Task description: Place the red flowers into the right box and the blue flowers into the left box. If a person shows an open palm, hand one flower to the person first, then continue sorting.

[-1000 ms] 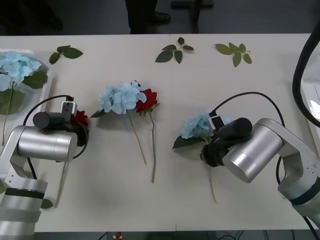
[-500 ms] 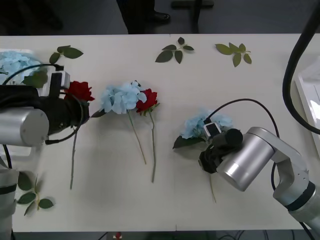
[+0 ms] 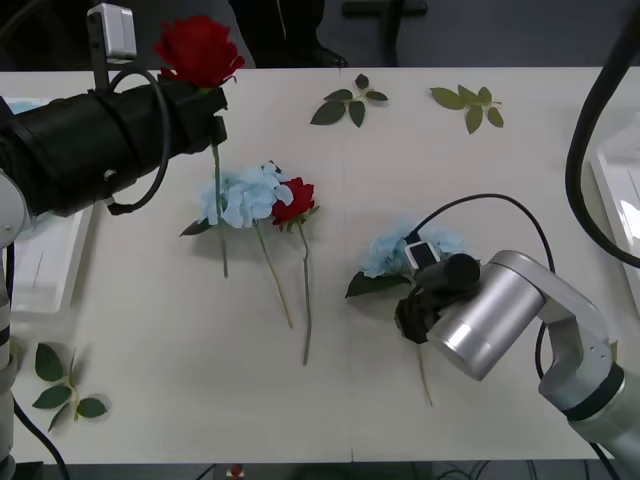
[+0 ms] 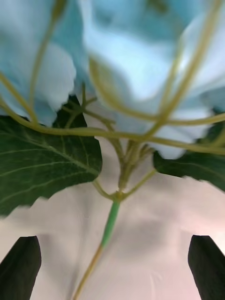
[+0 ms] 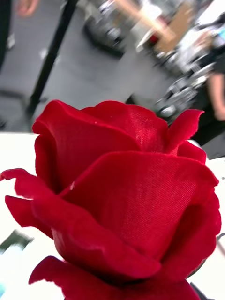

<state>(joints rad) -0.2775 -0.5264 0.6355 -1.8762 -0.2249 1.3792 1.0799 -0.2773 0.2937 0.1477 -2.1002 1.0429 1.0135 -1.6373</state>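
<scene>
My left gripper (image 3: pixel 207 103) is raised above the table's far left, shut on a red flower (image 3: pixel 198 48) whose stem hangs down; its head is close up in the left wrist view (image 5: pixel 122 201). My right gripper (image 3: pixel 412 312) is low over the stem of a blue flower (image 3: pixel 400 250), open, and the stem (image 4: pixel 110 225) runs between its fingers (image 4: pixel 21 267). A second blue flower (image 3: pixel 243 194) and a red flower (image 3: pixel 296 199) lie together mid-table. The left box (image 3: pixel 45 270) is at the left edge, the right box (image 3: pixel 618 190) at the right. The person's dark legs (image 3: pixel 283 25) stand beyond the far edge.
Loose green leaf sprigs lie along the far side (image 3: pixel 349 104) (image 3: pixel 468 104) and at the front left corner (image 3: pixel 64 385). A black cable (image 3: pixel 590 110) curves down at the right. Bare table lies along the front edge between the arms.
My left arm has lifted the red flower off the table and carried it up and toward the far side. The right gripper has shifted slightly left over the blue flower's stem.
</scene>
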